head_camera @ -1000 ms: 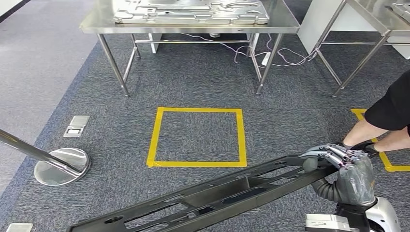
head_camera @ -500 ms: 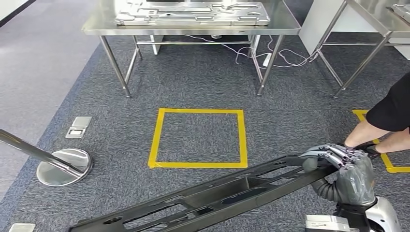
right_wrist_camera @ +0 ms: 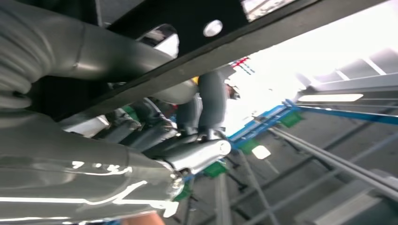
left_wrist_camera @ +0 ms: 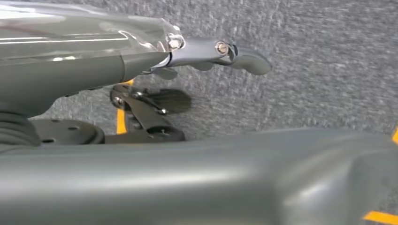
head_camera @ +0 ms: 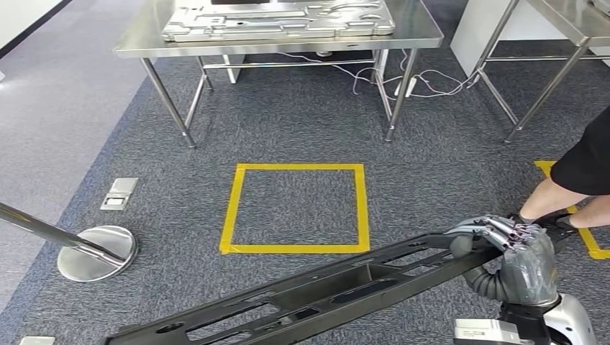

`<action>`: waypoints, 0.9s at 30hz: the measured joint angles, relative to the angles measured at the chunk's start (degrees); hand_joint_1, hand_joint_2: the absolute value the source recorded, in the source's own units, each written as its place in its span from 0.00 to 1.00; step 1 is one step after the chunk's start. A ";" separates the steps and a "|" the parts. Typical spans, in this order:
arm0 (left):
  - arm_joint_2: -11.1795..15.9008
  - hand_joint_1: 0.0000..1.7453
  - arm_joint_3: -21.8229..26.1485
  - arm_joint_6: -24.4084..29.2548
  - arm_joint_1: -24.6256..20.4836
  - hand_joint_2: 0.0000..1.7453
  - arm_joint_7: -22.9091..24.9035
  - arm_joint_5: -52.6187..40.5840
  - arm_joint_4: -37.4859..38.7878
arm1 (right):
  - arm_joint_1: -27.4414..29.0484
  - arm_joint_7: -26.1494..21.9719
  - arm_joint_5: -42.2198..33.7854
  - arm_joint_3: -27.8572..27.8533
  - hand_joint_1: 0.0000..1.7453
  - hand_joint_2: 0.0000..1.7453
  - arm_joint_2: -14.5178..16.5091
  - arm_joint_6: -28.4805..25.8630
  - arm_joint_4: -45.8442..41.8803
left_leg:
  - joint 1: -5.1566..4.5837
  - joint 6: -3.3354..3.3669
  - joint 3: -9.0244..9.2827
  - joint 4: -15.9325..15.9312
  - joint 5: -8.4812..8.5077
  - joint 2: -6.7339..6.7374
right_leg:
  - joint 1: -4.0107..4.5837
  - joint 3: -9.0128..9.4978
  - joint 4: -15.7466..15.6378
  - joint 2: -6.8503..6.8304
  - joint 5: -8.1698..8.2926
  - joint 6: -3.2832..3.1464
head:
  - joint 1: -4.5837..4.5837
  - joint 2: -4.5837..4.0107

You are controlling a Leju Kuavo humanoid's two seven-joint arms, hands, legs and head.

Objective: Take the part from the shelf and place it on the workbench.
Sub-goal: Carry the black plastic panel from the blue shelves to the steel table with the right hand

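The part (head_camera: 338, 284) is a long black slotted panel, held slantwise low over the carpet. My right hand (head_camera: 514, 255) grips its right end, and in the right wrist view its fingers (right_wrist_camera: 206, 101) curl around the black bar (right_wrist_camera: 263, 37). The panel's left end runs off the bottom edge. In the left wrist view my left hand (left_wrist_camera: 155, 84) is open over the carpet, its silver-grey fingers stretched out and its thumb (left_wrist_camera: 244, 58) straight and apart. That hand grips nothing. The steel workbench (head_camera: 424, 32) stands ahead.
A large metal plate (head_camera: 277, 18) lies on the workbench. A yellow tape square (head_camera: 230, 208) marks the carpet in front of it. A person's legs (head_camera: 554, 194) stand at the right, near a second table (head_camera: 532, 93). A stanchion base (head_camera: 97, 251) sits at the left.
The whole picture has shifted slightly, so the camera moved. The part and my right hand hold the same place in view.
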 joint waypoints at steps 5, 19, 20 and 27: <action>-0.01 0.00 0.02 0.00 0.19 1.00 0.01 0.00 0.00 | -0.05 0.00 0.01 -0.01 1.00 1.00 0.00 0.00 0.01 | -0.03 -0.01 -8.59 13.87 -3.41 0.04 | 0.29 0.91 0.00 -0.16 -0.94 -0.81 | 0.01 0.00; 0.01 0.00 0.11 0.09 0.05 1.00 -0.14 0.26 0.00 | -0.53 0.67 -1.94 -0.19 1.00 1.00 -0.04 0.02 -0.04 | -1.15 3.68 -1.95 -2.10 3.70 0.14 | 0.91 -5.10 13.62 -0.05 -8.34 1.05 | -0.01 0.00; -0.01 0.00 0.13 0.09 0.09 1.00 -0.14 0.27 0.00 | -0.50 0.72 -2.05 -0.19 1.00 1.00 -0.04 0.04 -0.01 | -1.28 3.76 -1.66 -2.09 3.46 0.14 | 1.01 -6.21 14.66 -0.05 -7.66 1.02 | -0.01 0.00; -0.10 0.00 0.19 0.09 -0.01 1.00 -0.17 0.33 0.02 | -0.61 0.93 -2.92 -0.17 1.00 1.00 -0.01 0.34 -0.02 | -1.76 2.63 0.45 -1.97 1.47 0.09 | 2.08 -0.93 -0.02 -0.05 0.97 -0.72 | -0.03 0.00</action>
